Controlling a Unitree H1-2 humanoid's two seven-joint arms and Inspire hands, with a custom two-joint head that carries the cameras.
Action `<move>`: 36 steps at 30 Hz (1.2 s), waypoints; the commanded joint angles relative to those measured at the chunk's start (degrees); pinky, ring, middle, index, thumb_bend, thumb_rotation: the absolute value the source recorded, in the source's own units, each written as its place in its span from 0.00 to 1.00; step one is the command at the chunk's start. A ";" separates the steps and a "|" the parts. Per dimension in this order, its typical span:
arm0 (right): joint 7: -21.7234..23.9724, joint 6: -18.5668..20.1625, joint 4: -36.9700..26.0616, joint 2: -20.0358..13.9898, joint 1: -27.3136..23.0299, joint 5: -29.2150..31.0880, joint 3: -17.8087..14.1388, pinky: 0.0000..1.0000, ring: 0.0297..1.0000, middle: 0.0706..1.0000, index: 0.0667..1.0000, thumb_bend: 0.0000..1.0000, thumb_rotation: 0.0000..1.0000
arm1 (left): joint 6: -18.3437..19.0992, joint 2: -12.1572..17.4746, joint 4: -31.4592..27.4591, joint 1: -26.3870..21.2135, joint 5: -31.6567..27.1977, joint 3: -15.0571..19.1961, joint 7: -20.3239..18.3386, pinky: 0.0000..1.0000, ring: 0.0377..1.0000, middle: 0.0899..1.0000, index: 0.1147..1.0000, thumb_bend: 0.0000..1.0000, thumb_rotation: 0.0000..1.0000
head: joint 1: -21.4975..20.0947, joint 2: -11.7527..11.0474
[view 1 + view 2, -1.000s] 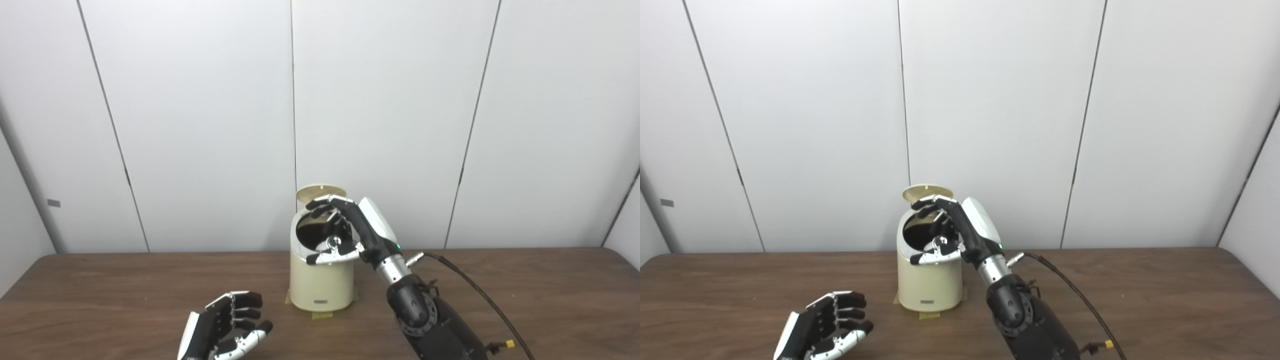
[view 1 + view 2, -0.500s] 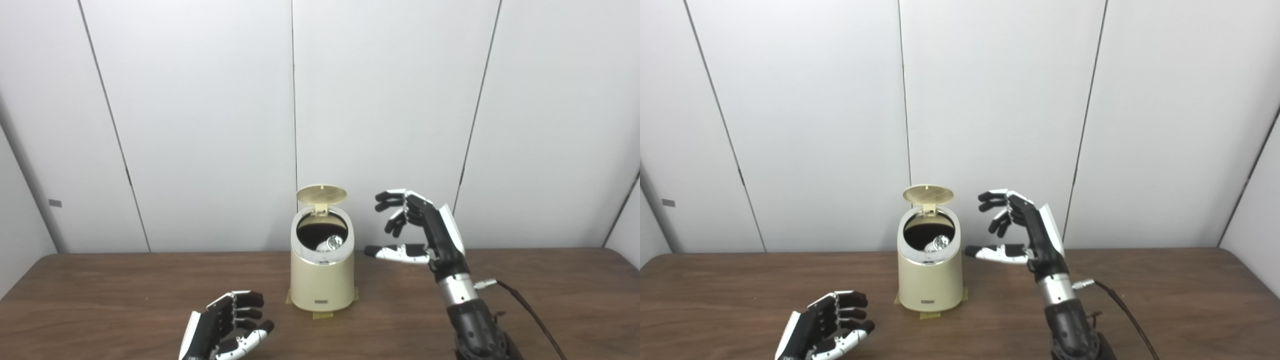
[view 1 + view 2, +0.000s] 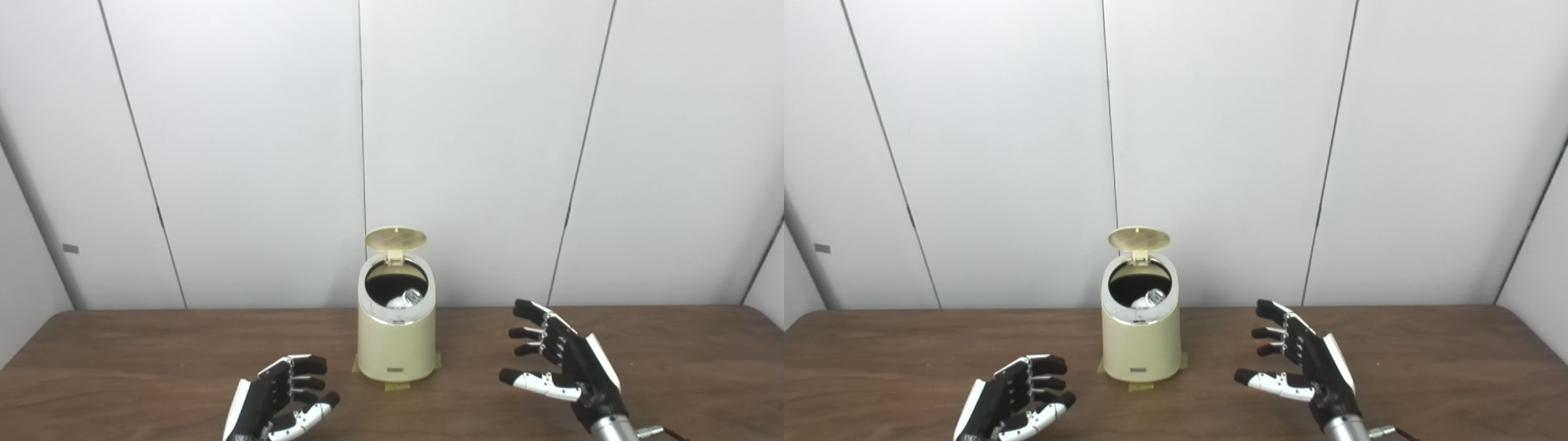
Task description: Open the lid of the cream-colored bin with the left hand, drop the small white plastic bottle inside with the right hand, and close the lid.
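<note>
Fingers of the right hand are spread wide and hold nothing; the thumb points toward the bin and the palm faces left, with the hand raised a little over the tabletop to the right of the bin. Left hand sits low near the front edge, left of the bin and apart from it, its fingers loosely curled with gaps between them, empty and touching no object.

Between the two hands stands the cream-colored bin, upright, on patches of yellowish tape that show at its base. Its round lid is tipped up at the back on its hinge, leaving the dark mouth open. Inside, against the near-right side of the opening, lies the small white plastic bottle, its shiny end turned upward.

Dark brown wood grain covers the tabletop, which runs the full width of both views. Behind it rises a wall of pale grey panels split by thin dark seams.
</note>
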 commanded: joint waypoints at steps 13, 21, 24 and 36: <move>0.34 -6.03 0.44 2.65 0.28 2.61 -2.18 0.57 0.70 0.82 0.82 0.87 0.19 | -4.61 2.63 -3.48 -4.59 0.59 0.17 -0.96 0.66 0.78 0.81 0.82 0.75 0.26 | 0.70 -0.14; 0.36 -6.93 1.21 2.73 -0.18 2.00 -2.25 0.56 0.68 0.80 0.81 0.88 0.22 | 0.05 7.06 -3.04 -18.43 2.65 -1.23 -3.77 0.75 0.88 0.89 0.88 0.90 0.41 | 0.37 -1.09; 0.61 -6.92 1.09 2.78 -0.14 2.33 -2.27 0.56 0.68 0.80 0.81 0.88 0.22 | 2.22 7.95 -1.04 -23.85 3.45 -2.34 -5.04 0.78 0.90 0.90 0.88 0.95 0.36 | 0.39 -1.16; -0.26 -6.28 0.28 3.38 -0.24 1.29 -2.25 0.57 0.68 0.79 0.81 0.87 0.21 | 1.74 8.41 12.02 -37.43 9.31 -6.67 -6.32 0.85 0.92 0.89 0.78 1.00 0.42 | -0.24 -1.61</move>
